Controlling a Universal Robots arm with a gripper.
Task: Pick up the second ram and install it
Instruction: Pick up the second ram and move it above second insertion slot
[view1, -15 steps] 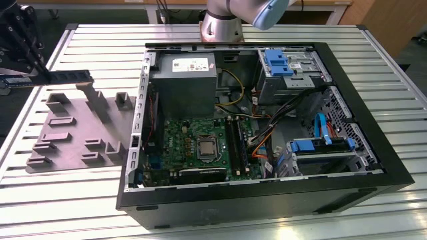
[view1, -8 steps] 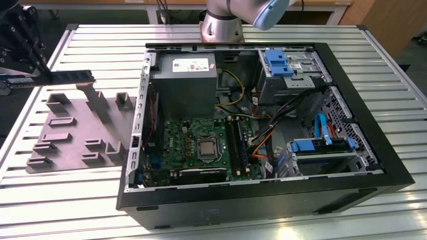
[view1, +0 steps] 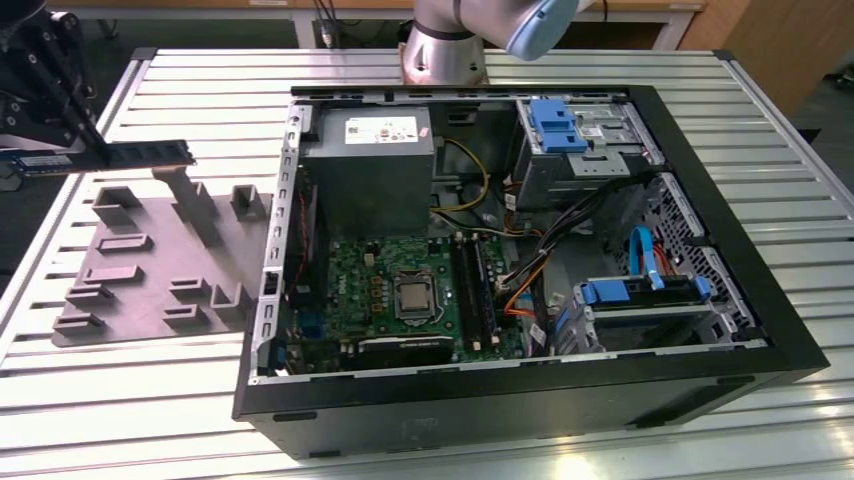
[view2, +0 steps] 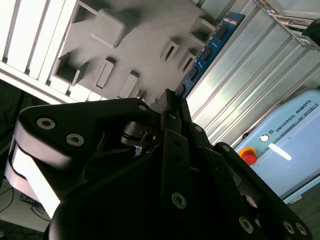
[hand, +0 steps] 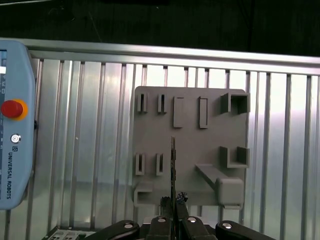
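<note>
Second ram (view1: 150, 154) sits upper left in the exterior view, pinched between the gripper (view1: 88, 150) fingers, over grey fixture plate (view1: 147, 270) on slatted metal table (view1: 134, 400). I read its long axis level, free end pointing frame-right toward open computer case (view1: 534, 250).

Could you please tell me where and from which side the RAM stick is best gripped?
Grip it across its two flat faces, near mid-length, coming from above. The RAM stick is thin and on edge, so those faces give broad parallel surfaces. The gripper pinches it this way, above the grey fixture.
</note>
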